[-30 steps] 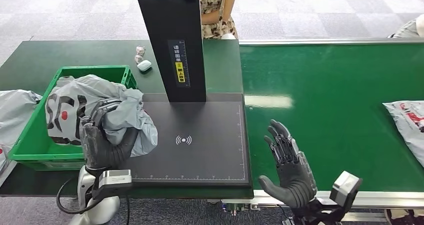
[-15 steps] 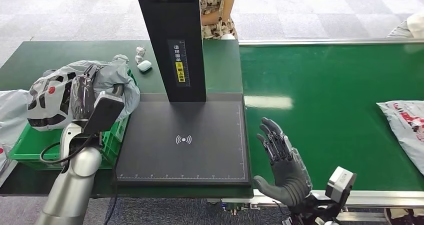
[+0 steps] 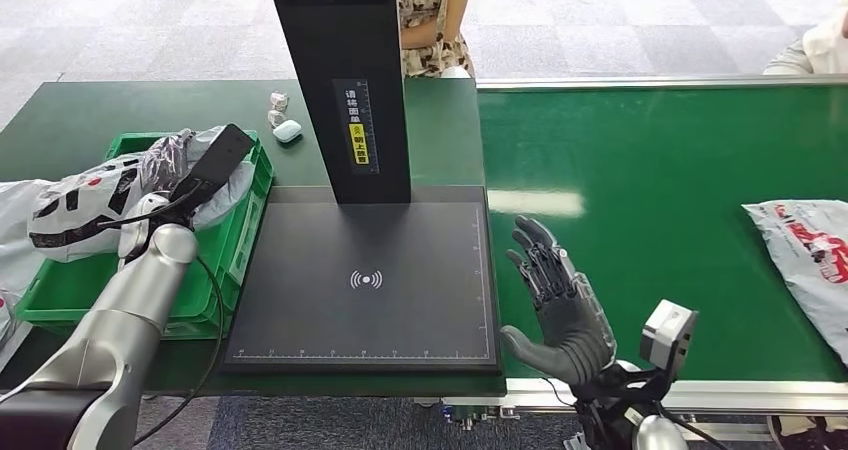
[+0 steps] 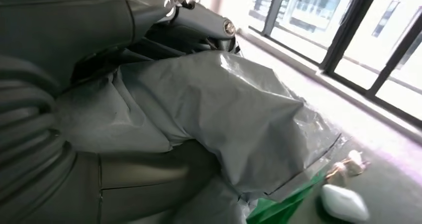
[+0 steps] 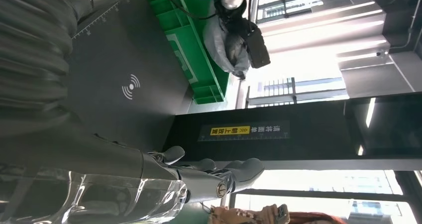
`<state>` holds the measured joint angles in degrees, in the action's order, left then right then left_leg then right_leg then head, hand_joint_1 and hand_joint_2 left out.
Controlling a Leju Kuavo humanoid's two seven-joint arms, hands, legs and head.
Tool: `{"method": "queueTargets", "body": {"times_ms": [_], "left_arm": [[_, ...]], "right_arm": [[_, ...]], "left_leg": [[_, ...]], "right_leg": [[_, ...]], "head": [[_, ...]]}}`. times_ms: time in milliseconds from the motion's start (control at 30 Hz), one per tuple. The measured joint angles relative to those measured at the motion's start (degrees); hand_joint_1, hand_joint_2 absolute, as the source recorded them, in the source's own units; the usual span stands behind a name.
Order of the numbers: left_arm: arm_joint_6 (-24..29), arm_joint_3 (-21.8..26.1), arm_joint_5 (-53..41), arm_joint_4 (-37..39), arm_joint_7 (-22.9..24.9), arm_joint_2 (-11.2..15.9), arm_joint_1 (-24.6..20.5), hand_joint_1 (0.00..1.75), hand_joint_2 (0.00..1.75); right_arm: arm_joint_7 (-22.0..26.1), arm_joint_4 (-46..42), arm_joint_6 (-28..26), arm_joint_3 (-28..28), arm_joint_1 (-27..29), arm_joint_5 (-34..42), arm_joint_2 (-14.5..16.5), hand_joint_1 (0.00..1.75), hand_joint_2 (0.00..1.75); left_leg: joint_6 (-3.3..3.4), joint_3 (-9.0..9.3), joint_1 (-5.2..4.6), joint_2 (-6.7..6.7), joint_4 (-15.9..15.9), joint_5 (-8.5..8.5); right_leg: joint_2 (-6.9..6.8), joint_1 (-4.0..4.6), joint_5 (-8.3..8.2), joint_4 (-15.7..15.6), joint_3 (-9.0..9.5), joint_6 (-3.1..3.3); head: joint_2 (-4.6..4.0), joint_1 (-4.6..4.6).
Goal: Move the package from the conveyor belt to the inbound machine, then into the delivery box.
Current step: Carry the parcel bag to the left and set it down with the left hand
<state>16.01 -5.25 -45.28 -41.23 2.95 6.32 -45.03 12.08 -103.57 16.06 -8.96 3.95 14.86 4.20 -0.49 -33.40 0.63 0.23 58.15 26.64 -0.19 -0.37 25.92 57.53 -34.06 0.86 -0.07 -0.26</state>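
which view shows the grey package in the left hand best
The head view: it shows the grey package whole, held by the left hand over the green crate. The left wrist view shows only crumpled grey plastic up close. The right wrist view shows it small and far off, partly behind the arm.

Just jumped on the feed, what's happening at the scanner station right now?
The left hand holds a grey package over the green delivery box, beside the inbound machine, whose black pad is bare. The right hand hovers open at the conveyor belt edge. Another package lies on the belt at the far right.
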Motion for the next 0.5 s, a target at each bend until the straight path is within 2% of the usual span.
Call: {"method": "queueTargets", "body": {"times_ms": [33,100,167,267,367,500], "left_arm": [[0.13,0.13,-0.12,1.49,0.18,0.1,-0.28,1.6,1.75],[0.23,0.32,-0.41,3.93,0.73,0.32,-0.57,0.72,1.75],[0.13,0.54,-0.78,5.86,1.19,0.49,-0.62,0.0,1.75],[-0.33,1.07,-0.97,7.49,1.05,0.56,-0.65,0.0,1.75],[-1.18,2.13,2.26,7.12,-2.62,0.3,0.05,0.0,1.75],[-2.39,5.09,13.52,-0.78,-9.35,-1.31,6.55,0.0,1.75]], "right_arm": [[0.0,0.15,0.0,0.0,-0.1,0.03,0.0,0.0,1.75],[0.01,0.5,0.0,0.0,-0.28,0.09,0.0,0.0,1.75],[0.08,0.87,-0.01,0.0,-0.42,0.14,0.0,0.0,1.75],[0.42,1.28,-0.14,0.0,-0.5,0.19,0.0,0.0,1.75],[1.07,1.34,-0.78,0.0,-0.18,0.12,0.0,0.0,1.75],[1.79,0.64,-1.72,0.06,1.7,0.05,0.0,0.0,1.75]], "left_leg": [[0.0,-0.02,0.0,-0.01,0.0,0.0],[0.0,-0.04,0.0,0.0,0.0,0.0],[0.0,-0.04,0.0,0.0,0.0,0.0],[0.0,-0.04,-0.01,-0.01,0.0,0.0],[0.0,-0.02,-0.01,-0.01,0.0,0.0],[0.0,-0.03,-0.03,0.0,0.0,0.03]], "right_leg": [[0.0,0.0,0.0,0.0,-0.01,0.0],[0.0,0.0,0.0,0.0,-0.03,0.0],[0.0,0.0,0.0,0.0,-0.04,0.0],[-0.01,-0.01,0.0,0.0,-0.04,0.0],[-0.01,-0.01,0.0,0.0,-0.03,-0.01],[0.0,-0.02,0.02,-0.02,-0.04,-0.01]], "head": [[0.0,0.0],[0.0,0.01],[0.0,0.01],[0.0,0.01],[0.0,0.0],[0.0,-0.01]]}}
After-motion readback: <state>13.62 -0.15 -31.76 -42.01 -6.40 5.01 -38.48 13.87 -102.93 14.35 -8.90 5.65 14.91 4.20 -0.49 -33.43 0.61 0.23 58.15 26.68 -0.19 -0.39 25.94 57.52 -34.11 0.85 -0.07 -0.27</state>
